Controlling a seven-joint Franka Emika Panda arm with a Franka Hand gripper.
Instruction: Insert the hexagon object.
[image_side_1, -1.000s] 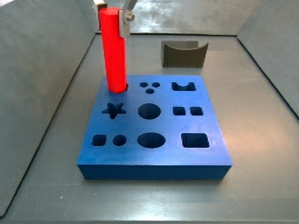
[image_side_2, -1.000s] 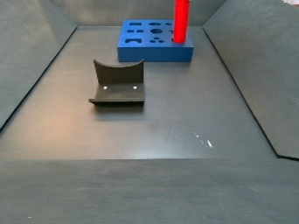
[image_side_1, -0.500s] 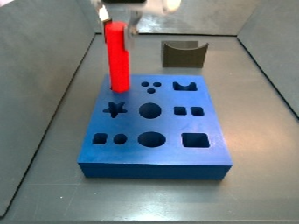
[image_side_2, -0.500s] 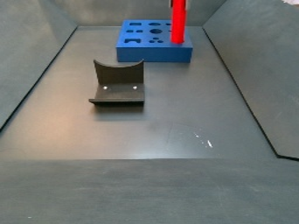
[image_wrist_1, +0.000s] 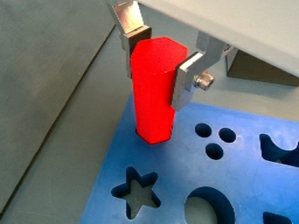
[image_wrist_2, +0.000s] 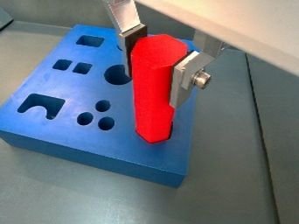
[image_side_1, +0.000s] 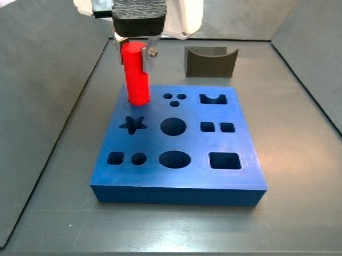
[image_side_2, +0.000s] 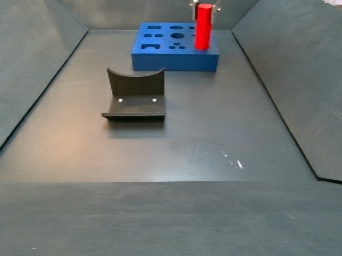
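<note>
The hexagon object, a glossy red rod (image_side_1: 135, 75), stands upright with its lower end in a hole at the far left corner of the blue block (image_side_1: 201, 160). The gripper (image_side_1: 136, 45) sits right above the block and is shut on the rod's top. In both wrist views the silver fingers (image_wrist_1: 187, 74) (image_wrist_2: 184, 74) press on opposite flats of the rod (image_wrist_1: 155, 87) (image_wrist_2: 155, 87), with the gripper (image_wrist_1: 162, 57) (image_wrist_2: 158, 59) centred over it. In a side view the rod (image_side_2: 203, 28) rises from the block (image_side_2: 160, 55) under the gripper (image_side_2: 205, 6).
The blue block (image_wrist_1: 233, 184) (image_wrist_2: 47, 79) has several other shaped holes, among them a star (image_wrist_1: 135, 188) and circles. A dark grey block with a curved notch (image_side_1: 209, 62) (image_side_2: 134, 95) lies on the grey floor apart from the blue block. Grey walls enclose the floor.
The gripper has come down with the red rod. The rod now stands deeper in the corner hole, with less of it showing above the blue block.
</note>
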